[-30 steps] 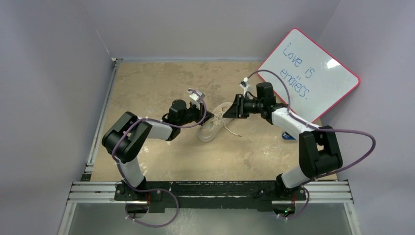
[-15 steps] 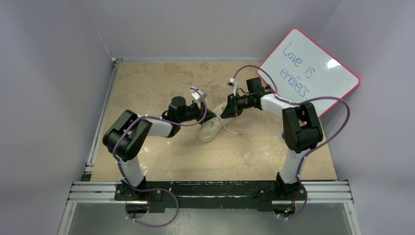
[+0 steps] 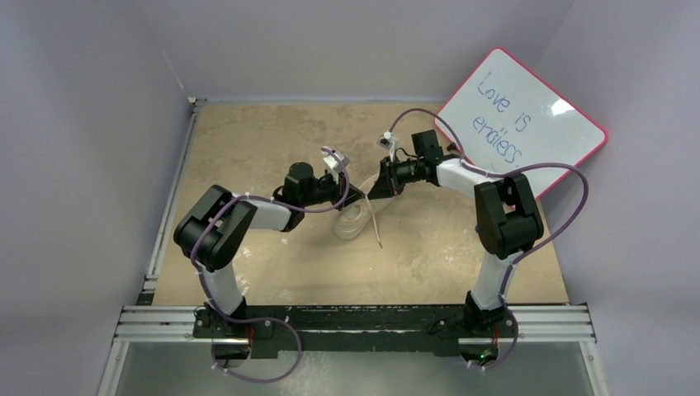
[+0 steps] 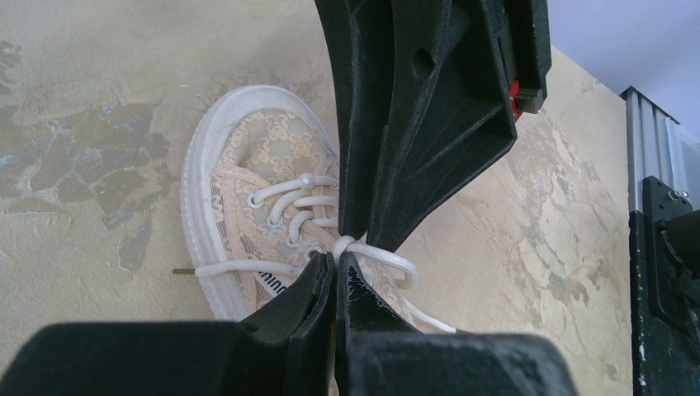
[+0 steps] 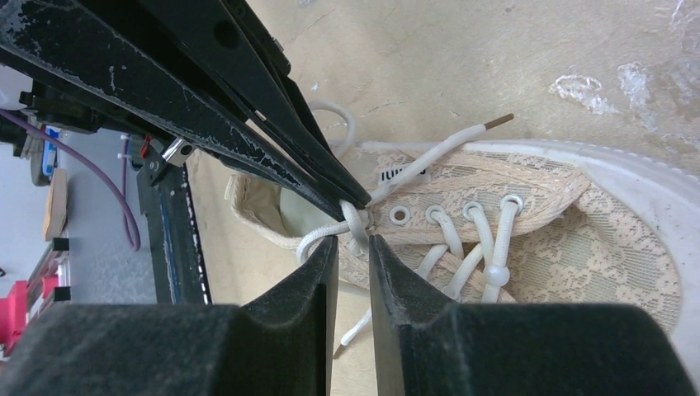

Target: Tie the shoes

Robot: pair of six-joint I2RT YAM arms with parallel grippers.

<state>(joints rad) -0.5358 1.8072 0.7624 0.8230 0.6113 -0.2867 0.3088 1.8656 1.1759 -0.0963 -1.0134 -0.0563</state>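
Note:
The cream shoe (image 3: 353, 223) lies on the tan table between both arms; its toe shows in the left wrist view (image 4: 239, 186) and in the right wrist view (image 5: 594, 247). My left gripper (image 3: 360, 199) (image 4: 337, 257) is shut, with the lace pinched at its tips beside the knot (image 4: 345, 245). From the opposite side my right gripper (image 3: 371, 192) (image 5: 352, 239) meets it tip to tip, jaws drawn in narrowly on the lace knot (image 5: 355, 221). A small loop (image 4: 396, 260) stands out beside the knot. One loose lace end (image 3: 377, 235) trails toward the near edge.
A pink-framed whiteboard (image 3: 520, 120) leans at the back right. Grey walls close in the table at the back and sides. A metal rail (image 3: 355, 323) carrying both arm bases runs along the near edge, and a second rail (image 3: 169, 206) borders the left side.
My right arm has swung left, onto the shoe's laces, and its jaws have narrowed. The loose lace end has swung from pointing right to pointing toward the near edge. The left gripper has stayed shut.

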